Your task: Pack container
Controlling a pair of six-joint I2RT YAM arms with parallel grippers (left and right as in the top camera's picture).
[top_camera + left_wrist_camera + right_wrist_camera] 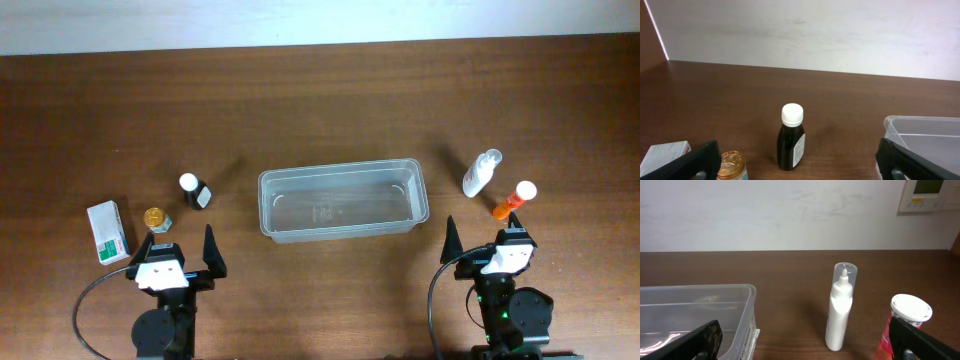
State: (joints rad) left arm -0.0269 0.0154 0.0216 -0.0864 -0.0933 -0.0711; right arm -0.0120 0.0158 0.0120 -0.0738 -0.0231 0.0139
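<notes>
The clear plastic container (342,200) sits empty at the table's middle; its corner shows in the left wrist view (920,131) and in the right wrist view (700,310). A dark bottle with a white cap (196,191) (791,136) and a gold-lidded jar (155,218) (732,166) stand left of it. A white spray bottle (481,172) (841,307) and an orange tube with a white cap (513,201) (905,327) stand to its right. My left gripper (180,250) (797,167) and right gripper (487,238) (805,342) are open and empty, near the front edge.
A small white-and-green box (107,231) (662,155) lies at the far left. A pale wall runs behind the table's far edge. A wall panel (930,195) hangs at the right.
</notes>
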